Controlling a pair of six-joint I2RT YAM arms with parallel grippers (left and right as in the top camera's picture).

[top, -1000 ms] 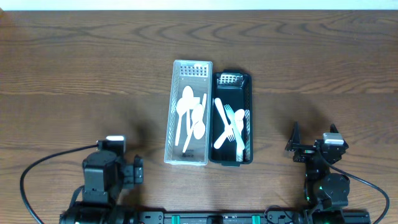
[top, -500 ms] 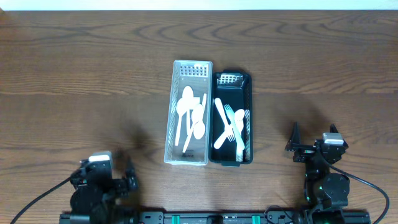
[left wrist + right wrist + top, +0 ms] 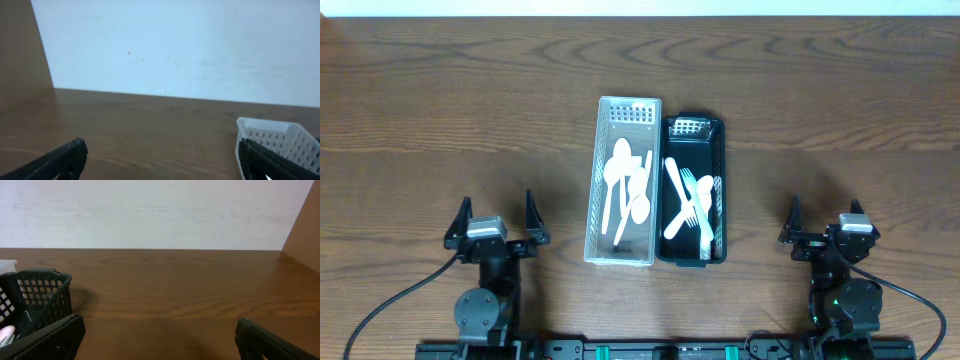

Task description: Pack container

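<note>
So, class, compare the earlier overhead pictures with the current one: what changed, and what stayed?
The left arm swung round to face up the table, jaws wide, holding nothing. The right arm, clear tray, black tray and cutlery stayed put.

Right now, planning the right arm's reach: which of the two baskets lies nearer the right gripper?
The black basket, the shorter one, beside the white basket on the side toward the right gripper.

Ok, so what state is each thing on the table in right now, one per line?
White basket: upright, holds spoons.
Black basket: upright, beside the white one, holds a fork, a knife and a spoon.
Left tool: open, empty.
Right tool: open, empty.
</note>
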